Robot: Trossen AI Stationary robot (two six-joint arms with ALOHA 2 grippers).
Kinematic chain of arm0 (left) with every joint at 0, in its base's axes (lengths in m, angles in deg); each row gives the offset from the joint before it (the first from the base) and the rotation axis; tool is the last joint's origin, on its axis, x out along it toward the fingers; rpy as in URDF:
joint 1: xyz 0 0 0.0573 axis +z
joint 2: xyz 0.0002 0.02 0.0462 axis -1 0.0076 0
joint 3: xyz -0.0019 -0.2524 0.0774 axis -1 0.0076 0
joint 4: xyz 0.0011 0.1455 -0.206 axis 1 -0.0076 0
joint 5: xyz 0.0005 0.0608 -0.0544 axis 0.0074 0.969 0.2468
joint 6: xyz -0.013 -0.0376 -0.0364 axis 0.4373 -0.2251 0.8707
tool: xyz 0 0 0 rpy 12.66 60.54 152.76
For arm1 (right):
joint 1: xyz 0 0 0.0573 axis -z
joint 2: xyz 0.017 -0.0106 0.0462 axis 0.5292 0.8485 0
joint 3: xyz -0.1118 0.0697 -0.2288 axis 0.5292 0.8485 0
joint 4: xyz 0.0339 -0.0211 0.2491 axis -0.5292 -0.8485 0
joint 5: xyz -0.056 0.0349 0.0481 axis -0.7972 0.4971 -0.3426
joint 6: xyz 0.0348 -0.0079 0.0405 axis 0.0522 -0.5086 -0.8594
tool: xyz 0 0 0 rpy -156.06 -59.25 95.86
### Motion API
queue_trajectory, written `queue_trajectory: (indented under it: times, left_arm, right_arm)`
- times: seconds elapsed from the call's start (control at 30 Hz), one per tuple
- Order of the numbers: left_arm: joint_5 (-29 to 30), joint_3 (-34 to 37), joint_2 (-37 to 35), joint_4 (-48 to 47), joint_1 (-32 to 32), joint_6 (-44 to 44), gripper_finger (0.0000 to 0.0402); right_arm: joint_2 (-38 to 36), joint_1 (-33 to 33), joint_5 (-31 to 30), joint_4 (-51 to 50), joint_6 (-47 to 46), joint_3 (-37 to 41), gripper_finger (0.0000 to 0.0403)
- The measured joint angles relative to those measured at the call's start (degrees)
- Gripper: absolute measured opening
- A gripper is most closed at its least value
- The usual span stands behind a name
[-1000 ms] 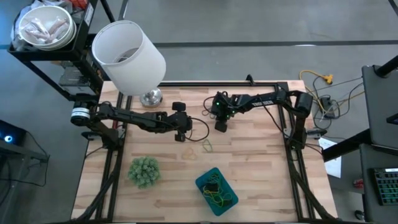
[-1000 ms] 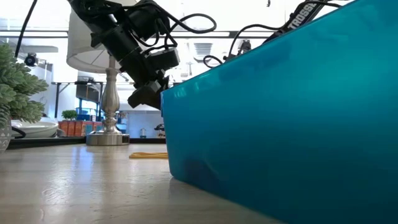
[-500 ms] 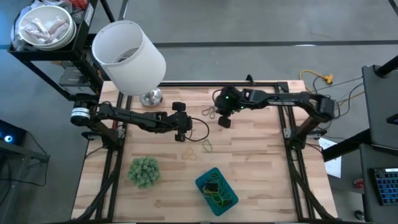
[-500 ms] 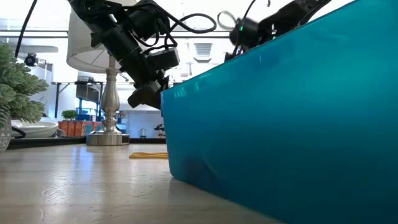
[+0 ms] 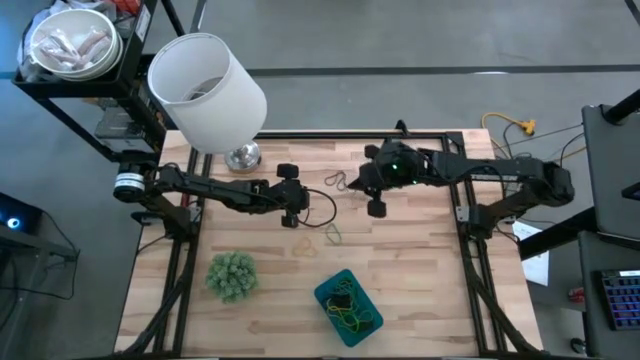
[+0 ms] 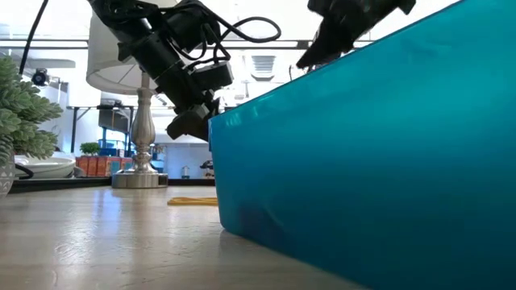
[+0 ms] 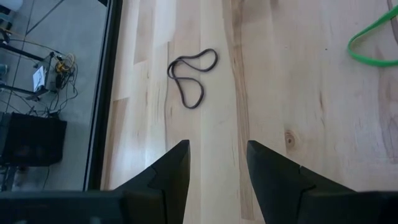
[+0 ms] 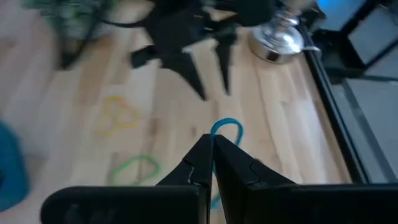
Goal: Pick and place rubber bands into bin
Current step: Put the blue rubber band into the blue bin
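Bin (image 5: 348,306), near bench (image 5: 420,290) edge: several rubber bands inside. Loose on bench: black band (image 7: 191,75), green band (image 5: 333,236), tan band (image 5: 302,247). Right gripper (image 8: 212,144): jaws clamped on blue band (image 8: 225,129). Left gripper (image 7: 216,163): jaws apart, empty.

- The left gripper (image 7: 216,165) reaches over a light, pale-grained wooden table top (image 7: 292,81), its two dark, wedge-shaped fingers (image 7: 171,171) parted with bare wood showing between them.
- A thin black rubber band (image 7: 191,73), twisted into a loose figure-eight, lies flat on the wood ahead of the fingertips, apart from them.
- Part of a thin green rubber band (image 7: 373,43) curves in at the picture's edge, well apart from the black one.
- Beyond the table's dark metal edge rail (image 7: 107,93) lies grey floor (image 7: 56,25) with a tangle of cables (image 7: 53,68).
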Motion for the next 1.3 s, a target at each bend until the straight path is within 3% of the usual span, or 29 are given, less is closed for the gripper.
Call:
queue_trajectory:
  times: [0.43,0.7,1.3]
  left_arm:
    - [0.03,0.00,0.00,0.66,0.02,-0.28,0.0143]
    - [0.03,-0.20,0.00,2.38,0.00,-0.35,0.0143]
    - [0.03,-0.24,0.00,4.13,-0.07,-0.02,0.0143]
  right_arm:
    - [-1.79,-11.77,2.12,-6.03,0.46,-0.02,0.0008]
    - [0.29,-18.42,3.63,-5.90,-4.20,0.08,0.0008]
    - [4.76,-30.12,3.61,3.63,-9.15,0.19,0.0008]
